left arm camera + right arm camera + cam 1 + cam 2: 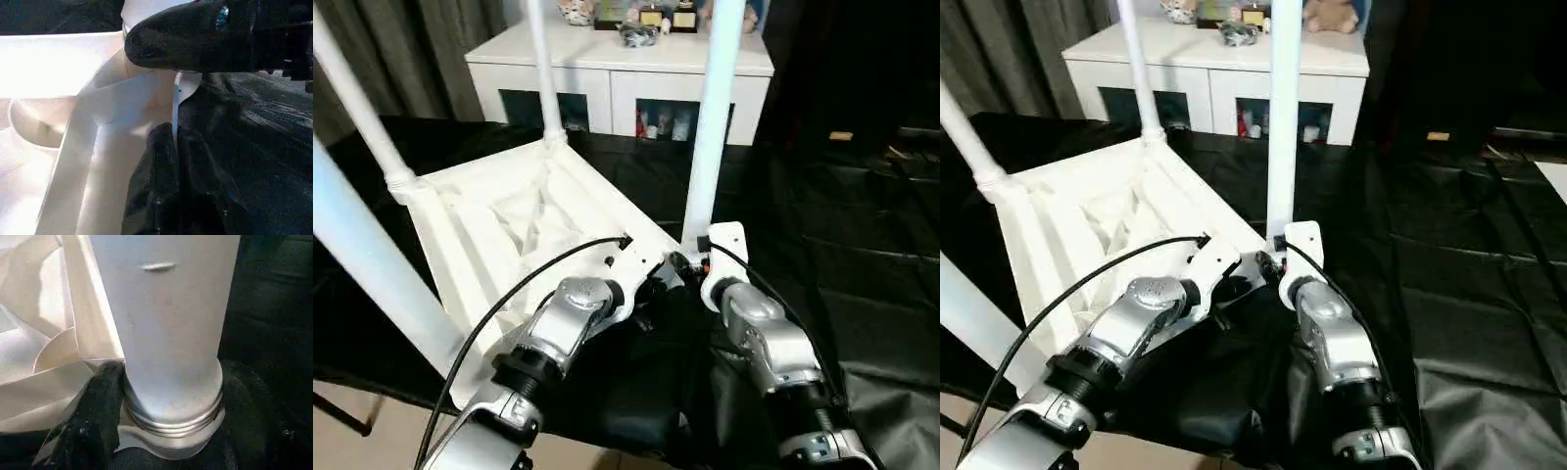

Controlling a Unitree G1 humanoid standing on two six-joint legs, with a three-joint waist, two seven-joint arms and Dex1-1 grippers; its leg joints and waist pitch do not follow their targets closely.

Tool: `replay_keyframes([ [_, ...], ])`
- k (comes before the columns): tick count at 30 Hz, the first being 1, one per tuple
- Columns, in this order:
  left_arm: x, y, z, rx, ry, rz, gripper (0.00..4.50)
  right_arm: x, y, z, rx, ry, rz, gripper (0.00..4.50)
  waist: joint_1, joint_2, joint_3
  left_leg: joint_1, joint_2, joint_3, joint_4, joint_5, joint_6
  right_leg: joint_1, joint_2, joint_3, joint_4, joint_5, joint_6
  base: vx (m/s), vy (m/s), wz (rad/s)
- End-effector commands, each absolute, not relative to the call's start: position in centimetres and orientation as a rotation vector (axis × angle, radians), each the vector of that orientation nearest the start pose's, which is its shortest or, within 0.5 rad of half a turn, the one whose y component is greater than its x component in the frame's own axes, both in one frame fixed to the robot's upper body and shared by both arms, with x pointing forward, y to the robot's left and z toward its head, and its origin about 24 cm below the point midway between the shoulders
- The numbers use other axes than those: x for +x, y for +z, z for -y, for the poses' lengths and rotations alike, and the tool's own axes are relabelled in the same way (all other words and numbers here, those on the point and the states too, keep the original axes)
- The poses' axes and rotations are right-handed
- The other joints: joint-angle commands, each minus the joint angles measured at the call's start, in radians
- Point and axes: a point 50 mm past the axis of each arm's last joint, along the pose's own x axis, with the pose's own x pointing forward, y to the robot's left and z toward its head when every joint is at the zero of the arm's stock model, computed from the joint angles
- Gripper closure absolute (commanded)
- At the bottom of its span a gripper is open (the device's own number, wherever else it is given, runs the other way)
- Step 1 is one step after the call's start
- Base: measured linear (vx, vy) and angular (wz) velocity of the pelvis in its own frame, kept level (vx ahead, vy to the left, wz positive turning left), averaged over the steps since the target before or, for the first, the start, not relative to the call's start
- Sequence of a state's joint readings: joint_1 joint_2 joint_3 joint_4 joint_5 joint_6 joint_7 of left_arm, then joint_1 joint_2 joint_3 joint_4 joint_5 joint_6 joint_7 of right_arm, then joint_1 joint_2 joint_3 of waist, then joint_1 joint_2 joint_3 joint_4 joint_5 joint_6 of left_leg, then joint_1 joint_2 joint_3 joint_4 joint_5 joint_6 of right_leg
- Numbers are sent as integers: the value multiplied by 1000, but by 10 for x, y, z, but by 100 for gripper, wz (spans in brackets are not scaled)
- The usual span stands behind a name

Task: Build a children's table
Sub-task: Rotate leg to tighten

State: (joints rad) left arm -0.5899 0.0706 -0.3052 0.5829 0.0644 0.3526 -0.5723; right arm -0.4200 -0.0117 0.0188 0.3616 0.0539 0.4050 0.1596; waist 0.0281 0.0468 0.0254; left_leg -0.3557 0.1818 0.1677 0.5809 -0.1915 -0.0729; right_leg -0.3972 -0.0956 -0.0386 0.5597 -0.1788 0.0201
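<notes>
The children's table (509, 225) lies upside down on a black cloth, its ribbed underside up and its white legs standing upward. My right gripper (690, 262) sits at the foot of the right-hand leg (713, 117), by the table's right corner. In the right wrist view a black finger (95, 421) presses against that leg (166, 323) just above its threaded collar. My left gripper (651, 284) is at the same corner, shut on the thin raised rim (174, 112), with one finger (151, 191) against it.
Three more legs (541, 69) (357, 108) (372, 264) rise at the other corners, the near-left one close to my left forearm. A white cabinet (617, 73) with dark glass doors stands behind. The black cloth (842, 235) spreads to the right.
</notes>
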Motion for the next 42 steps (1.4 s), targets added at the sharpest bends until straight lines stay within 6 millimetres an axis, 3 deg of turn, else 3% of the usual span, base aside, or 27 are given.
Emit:
replay_keyframes([
  [1,321,16,-72,319,-816,-537,450,315,45,81,30,474,-314,114,-2,-13,-39,2,24,-16,-95,-416,-4,26,-32,16,-79,-420,-98,0,0,0],
  [2,320,16,-73,316,-831,-538,450,315,46,83,25,478,-308,107,2,-13,-38,2,26,-11,-94,-398,2,25,-31,19,-74,-374,-119,0,0,0],
  [3,317,18,-73,321,-912,-512,450,316,48,88,15,506,-301,107,1,-14,-38,-5,24,-11,-95,-379,7,32,-33,19,-70,-355,-131,0,0,0],
  [4,315,18,-75,328,-929,-512,450,315,49,90,16,533,-300,94,-1,-13,-37,-12,25,-13,-98,-374,11,38,-34,16,-68,-380,-125,0,0,0],
  [8,303,20,-85,347,-1076,-499,450,307,53,102,1,751,-326,68,5,-15,-40,-1,28,-6,-90,-352,28,30,-37,21,-74,-395,-134,0,0,0],
  [9,298,22,-87,322,-1131,-474,450,299,52,109,-54,847,-350,68,11,-16,-42,-4,30,-5,-88,-315,33,38,-36,22,-66,-345,-149,0,0,0],
  [11,295,24,-89,305,-1164,-457,450,294,51,114,-93,912,-371,68,19,-16,-40,-1,36,1,-86,-294,45,33,-35,24,-63,-302,-169,32,-14,5],
  [12,288,28,-94,284,-1246,-429,450,280,52,126,-160,1070,-400,68,23,-16,-44,4,37,5,-80,-282,47,31,-34,26,-59,-270,-186,65,-29,10],
  [14,282,32,-100,287,-1312,-420,450,273,55,134,-181,1151,-413,68,27,-19,-43,1,37,8,-76,-246,63,34,-31,29,-47,-203,-211,70,-18,7],
  [16,278,35,-103,287,-1352,-422,450,269,58,139,-196,1195,-422,68,33,-14,-47,-6,37,8,-73,-204,72,41,-33,27,-35,-155,-228,57,-13,2],
  [18,275,37,-106,284,-1376,-423,450,266,59,142,-205,1231,-440,68,35,-13,-52,-3,37,9,-66,-141,87,43,-29,24,-23,-46,-262,50,-3,1],
  [20,274,39,-107,287,-1382,-418,450,266,60,144,-215,1243,-446,68,36,-12,-51,-3,36,9,-64,-127,96,44,-29,23,-20,-21,-279,0,0,0],
  [26,270,41,-109,285,-1402,-413,450,271,58,140,-228,1235,-452,68,33,-16,-46,0,38,8,-70,-193,66,44,-32,24,-30,-138,-263,0,0,0],
  [31,269,41,-109,287,-1402,-415,450,279,51,139,-259,1166,-462,68,34,-16,-46,4,38,9,-70,-193,48,40,-31,25,-29,-147,-255,0,0,0],
  [34,269,41,-109,286,-1400,-415,450,281,50,138,-268,1155,-463,68,35,-16,-49,2,37,9,-67,-168,51,43,-28,25,-22,-92,-266,0,0,0],
  [42,269,41,-111,292,-1390,-420,450,280,49,140,-281,1179,-467,139,35,-17,-49,0,36,8,-67,-177,57,45,-31,24,-24,-123,-252,0,0,0],
])
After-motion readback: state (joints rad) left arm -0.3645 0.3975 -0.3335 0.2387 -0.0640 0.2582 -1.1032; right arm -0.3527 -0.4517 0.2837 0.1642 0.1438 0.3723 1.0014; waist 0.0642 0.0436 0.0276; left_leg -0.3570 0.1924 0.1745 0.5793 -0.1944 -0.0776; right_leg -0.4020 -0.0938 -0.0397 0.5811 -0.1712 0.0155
